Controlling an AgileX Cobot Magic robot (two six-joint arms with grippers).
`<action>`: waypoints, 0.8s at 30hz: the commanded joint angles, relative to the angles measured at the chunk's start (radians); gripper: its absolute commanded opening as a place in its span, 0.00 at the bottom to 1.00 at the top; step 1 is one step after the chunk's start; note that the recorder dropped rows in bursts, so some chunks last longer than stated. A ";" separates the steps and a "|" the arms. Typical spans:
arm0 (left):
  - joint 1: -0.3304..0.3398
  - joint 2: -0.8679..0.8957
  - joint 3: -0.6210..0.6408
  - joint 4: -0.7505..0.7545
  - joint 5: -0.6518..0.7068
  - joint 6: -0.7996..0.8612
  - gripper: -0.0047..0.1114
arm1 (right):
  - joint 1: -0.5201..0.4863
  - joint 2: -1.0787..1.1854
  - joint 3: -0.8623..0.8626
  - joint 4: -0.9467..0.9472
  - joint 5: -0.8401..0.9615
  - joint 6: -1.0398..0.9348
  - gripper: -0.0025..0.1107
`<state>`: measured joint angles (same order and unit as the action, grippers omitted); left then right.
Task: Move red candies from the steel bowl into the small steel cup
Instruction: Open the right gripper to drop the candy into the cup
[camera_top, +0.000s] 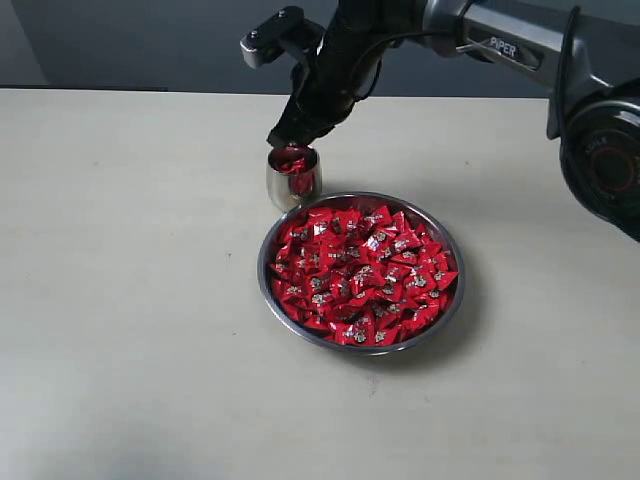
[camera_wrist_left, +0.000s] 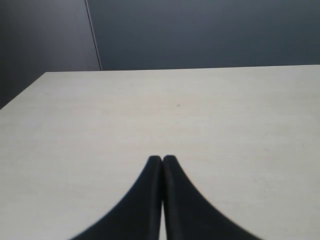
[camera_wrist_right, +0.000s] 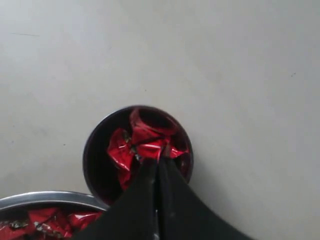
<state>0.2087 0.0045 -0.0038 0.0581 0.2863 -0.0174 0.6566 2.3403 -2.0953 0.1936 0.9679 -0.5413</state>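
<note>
The steel bowl (camera_top: 262, 268) sits mid-table, heaped with red candies (camera_top: 360, 275). Touching its far-left rim stands the small steel cup (camera_top: 293, 185), with a few red candies (camera_wrist_right: 120, 150) inside. My right gripper (camera_top: 285, 138) hangs just above the cup's mouth. Its jaws are shut on a red candy (camera_wrist_right: 150, 147) pinched at the tips (camera_wrist_right: 157, 161). The bowl's rim (camera_wrist_right: 45, 197) shows beside the cup (camera_wrist_right: 90, 150) in the right wrist view. My left gripper (camera_wrist_left: 162, 158) is shut with nothing in it, raised over bare table, out of the exterior view.
The pale table (camera_top: 120, 300) stretches wide on the left and in front of the bowl. The right arm's dark links (camera_top: 600, 150) reach in from the upper right. A dark wall (camera_wrist_left: 200, 30) stands behind the table's far edge.
</note>
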 joint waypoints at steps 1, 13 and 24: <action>-0.005 -0.004 0.004 0.006 -0.002 -0.003 0.04 | -0.005 0.007 -0.007 -0.002 -0.023 -0.001 0.02; -0.005 -0.004 0.004 0.006 -0.002 -0.003 0.04 | -0.005 0.009 -0.007 -0.012 0.005 -0.001 0.02; -0.005 -0.004 0.004 0.006 -0.002 -0.003 0.04 | -0.005 0.009 -0.007 -0.012 0.027 -0.001 0.10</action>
<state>0.2087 0.0045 -0.0038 0.0581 0.2863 -0.0174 0.6566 2.3515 -2.0953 0.1898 0.9969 -0.5413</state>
